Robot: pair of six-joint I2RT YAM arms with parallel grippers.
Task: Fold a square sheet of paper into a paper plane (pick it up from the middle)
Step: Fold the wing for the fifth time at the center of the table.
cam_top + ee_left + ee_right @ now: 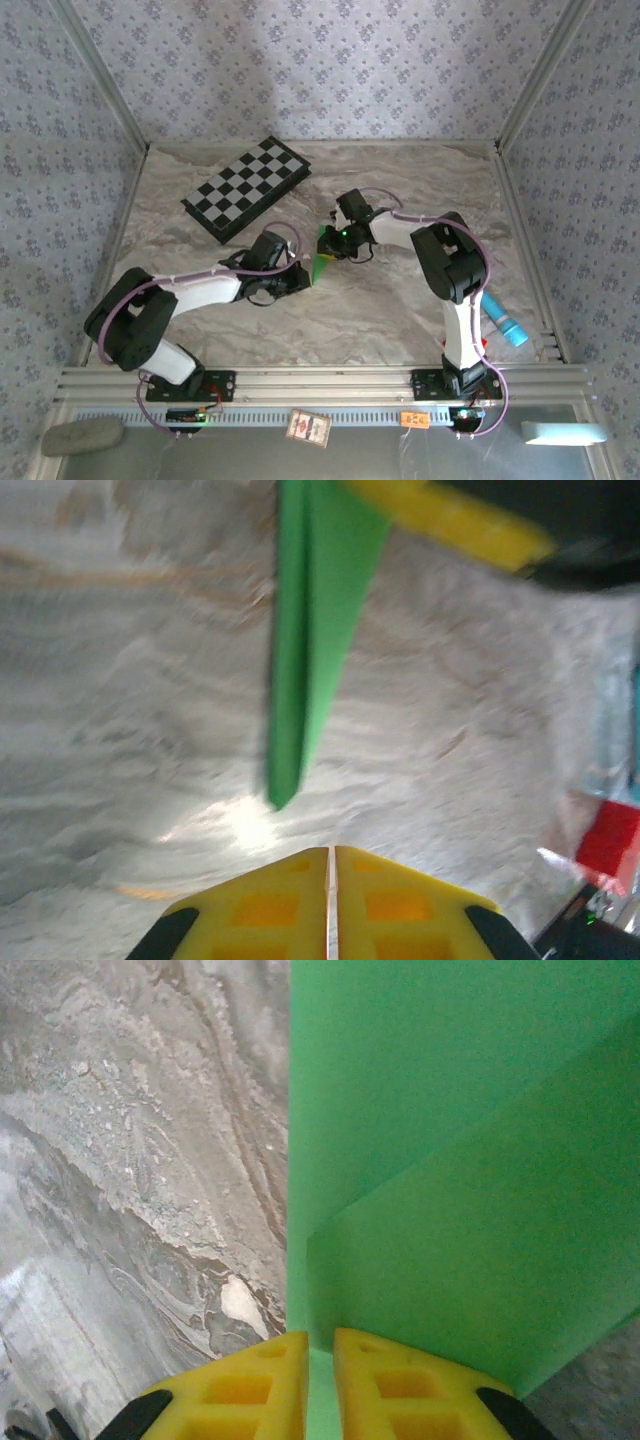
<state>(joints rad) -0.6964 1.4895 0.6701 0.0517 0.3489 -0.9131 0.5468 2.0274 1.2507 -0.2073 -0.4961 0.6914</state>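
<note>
The paper plane [322, 262] is bright-green folded paper held up off the marbled table, between the two arms. My right gripper [338, 246] is shut on it; in the right wrist view the creased green sheet [450, 1160] runs down between the yellow fingers [320, 1338]. In the left wrist view the plane [315, 610] hangs as a narrow dart, point down, with the right gripper's yellow finger [450, 520] on its top. My left gripper [331, 850] sits just below that point, apart from it. Its jaws are together with nothing between them. From above, the left gripper [303, 272] lies just left of the paper.
A black-and-white checkered board [248, 188] lies at the back left of the table [400, 320]. A blue cylinder [506, 320] rests by the right arm's base near the right edge. Patterned walls close in the left, back and right sides.
</note>
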